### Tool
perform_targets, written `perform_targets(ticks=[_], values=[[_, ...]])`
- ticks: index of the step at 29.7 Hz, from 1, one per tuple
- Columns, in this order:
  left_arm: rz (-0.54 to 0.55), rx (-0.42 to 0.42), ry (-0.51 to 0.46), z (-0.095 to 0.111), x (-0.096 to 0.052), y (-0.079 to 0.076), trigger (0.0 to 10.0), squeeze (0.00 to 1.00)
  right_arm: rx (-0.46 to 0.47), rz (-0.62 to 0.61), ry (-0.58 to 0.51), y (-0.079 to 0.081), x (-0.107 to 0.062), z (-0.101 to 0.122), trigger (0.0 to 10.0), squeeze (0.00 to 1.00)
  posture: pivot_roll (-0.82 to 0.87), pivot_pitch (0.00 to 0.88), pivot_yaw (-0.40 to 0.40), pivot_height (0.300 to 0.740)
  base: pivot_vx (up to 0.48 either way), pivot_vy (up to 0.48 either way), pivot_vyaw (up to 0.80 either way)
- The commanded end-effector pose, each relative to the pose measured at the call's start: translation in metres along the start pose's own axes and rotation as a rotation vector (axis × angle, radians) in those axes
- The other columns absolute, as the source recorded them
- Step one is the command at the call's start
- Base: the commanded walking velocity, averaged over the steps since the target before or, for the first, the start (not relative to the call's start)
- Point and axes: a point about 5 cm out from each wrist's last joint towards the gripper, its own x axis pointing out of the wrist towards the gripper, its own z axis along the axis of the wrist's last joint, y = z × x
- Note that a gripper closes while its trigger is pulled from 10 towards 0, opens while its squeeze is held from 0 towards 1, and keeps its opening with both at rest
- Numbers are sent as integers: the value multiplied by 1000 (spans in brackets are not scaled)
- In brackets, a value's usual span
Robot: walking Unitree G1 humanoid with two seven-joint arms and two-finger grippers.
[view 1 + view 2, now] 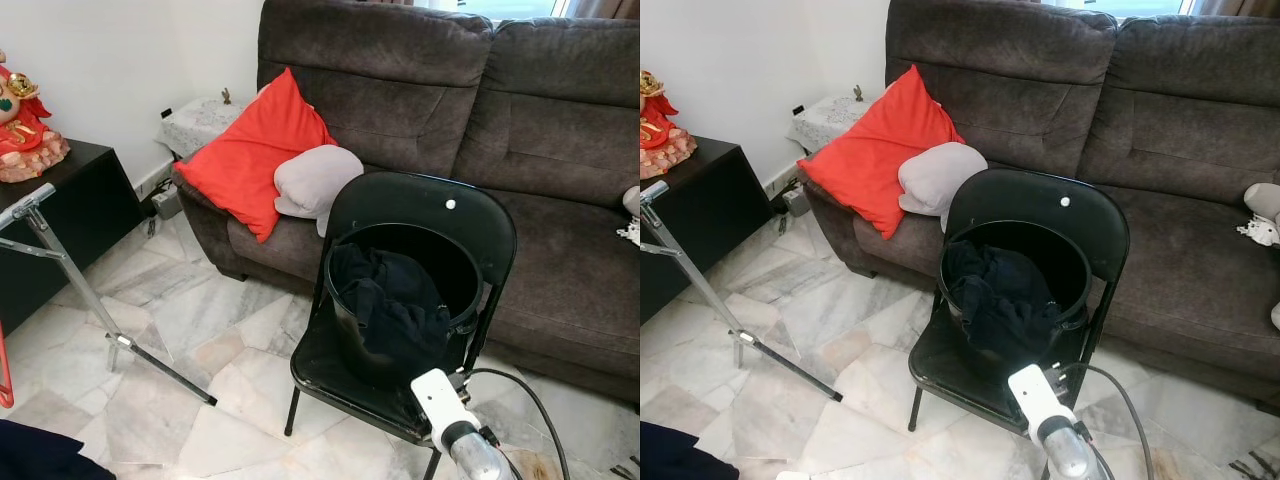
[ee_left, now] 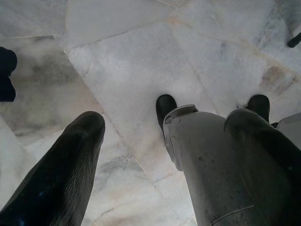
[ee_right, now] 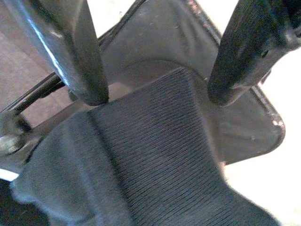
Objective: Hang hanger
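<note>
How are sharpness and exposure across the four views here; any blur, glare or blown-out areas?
Left and right eye views: evenly lit and sharp on the black chair and sofa. Left wrist view: the marble floor is sharp, the near fingers soft. Right wrist view: the dark ribbed fabric is soft, and the bright floor beyond the chair is blown out to white.

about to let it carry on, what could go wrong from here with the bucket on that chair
1. The black bucket of dark clothes sits on a light folding chair; a push or a snagged pull could tip it.
2. The right gripper, jaws open, hovers over dark ribbed fabric at the chair seat and may pinch a loose fold.
3. A cable trails by the right arm, beside the chair frame, and could catch.
</note>
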Motion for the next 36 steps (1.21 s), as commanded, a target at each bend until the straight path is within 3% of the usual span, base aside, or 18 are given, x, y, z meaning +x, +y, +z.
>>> perform_targets(ticks=[1,5,10,23,31,36], values=[[1,22,37,-8,-1,1,10000,0,-9,-14,11,0,-1,-3,10000,0,21,46,85,740,0,0,0],[-5,21,52,-14,-2,-8,10000,0,-26,-106,5,-7,-2,-3,10000,0,19,51,86,740,0,0,0],[10,19,74,-25,-7,7,10000,0,-41,-151,-43,-7,-2,2,10000,0,19,51,86,740,0,0,0],[21,19,84,-26,-8,13,10000,0,-49,-260,-187,-12,-7,16,10000,0,8,59,80,740,0,0,0],[14,20,72,-19,-5,8,10000,0,-62,-339,-291,-30,-9,32,10000,0,4,59,75,740,0,0,0],[-3,23,56,-13,-1,-6,10000,0,-71,-380,-353,-44,-8,47,10000,0,4,59,75,740,0,0,0]])
